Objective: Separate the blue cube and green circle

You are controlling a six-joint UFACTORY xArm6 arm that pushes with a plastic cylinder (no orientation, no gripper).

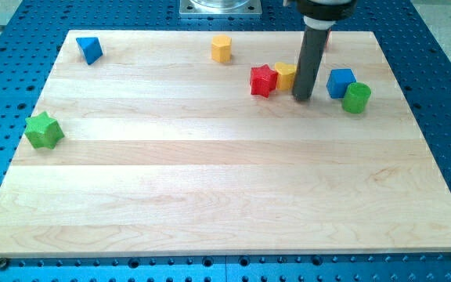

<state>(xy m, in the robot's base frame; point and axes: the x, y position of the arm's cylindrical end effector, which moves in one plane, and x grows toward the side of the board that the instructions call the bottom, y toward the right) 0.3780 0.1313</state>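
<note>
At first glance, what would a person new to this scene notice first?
The dark rod comes down from the view's top, and my tip rests just right of the yellow block and red star. To its right, the blue cube and green circle sit touching. A green star stands alone at the view's left edge.

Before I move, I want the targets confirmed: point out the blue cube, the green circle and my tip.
blue cube (340,81): camera view, on its top face.
green circle (357,98): camera view, on its front side.
my tip (302,99): camera view, at the rod's very end, left of the blue cube.
</note>
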